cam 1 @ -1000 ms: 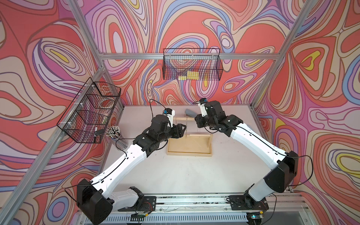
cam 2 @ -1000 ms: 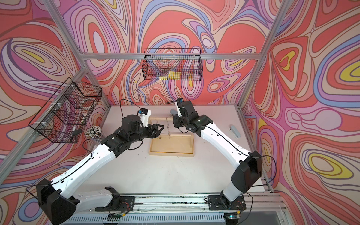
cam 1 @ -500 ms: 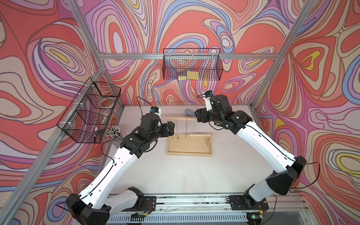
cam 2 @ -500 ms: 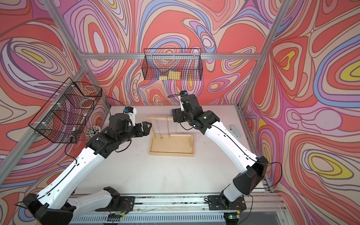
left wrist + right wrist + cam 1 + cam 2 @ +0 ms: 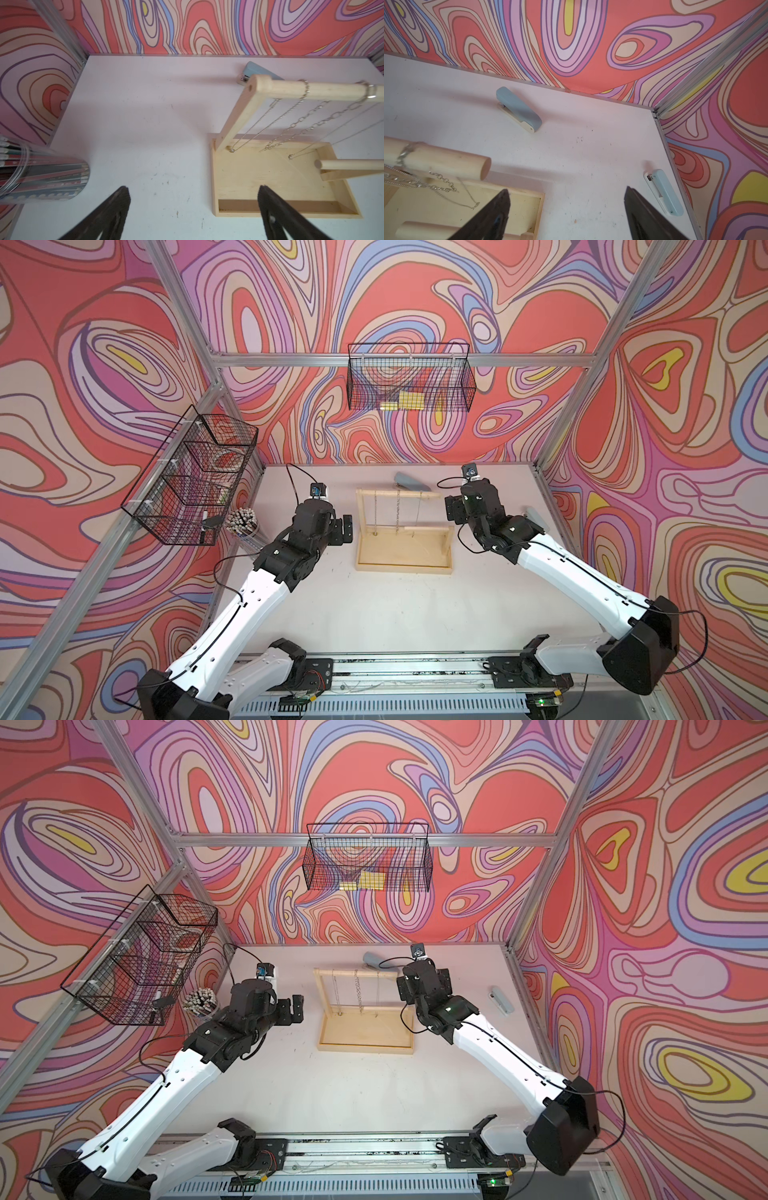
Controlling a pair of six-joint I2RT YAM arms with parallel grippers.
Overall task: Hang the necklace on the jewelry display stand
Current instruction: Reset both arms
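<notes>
Both top views show a clear cup of pencils (image 5: 242,521) standing at the far left of the tabletop (image 5: 374,614), close to the wall. Next comes my left pincer (image 5: 343,529), released, its jaws spread wide with nothing between them, hanging just beside the tall upright of the stand. The jewelry display stand (image 5: 401,566) sits mid-table toward the back, its tray base flat on the tabletop. Three necklaces (image 5: 397,510) hang from its long upper bar, their lower ends down by the tray. A grey-blue stapler (image 5: 409,482) lies just behind the stand. My right pincer (image 5: 453,510), likewise spread and empty, is near the bar's free end. Another stapler (image 5: 500,1000) lies by the right wall.
</notes>
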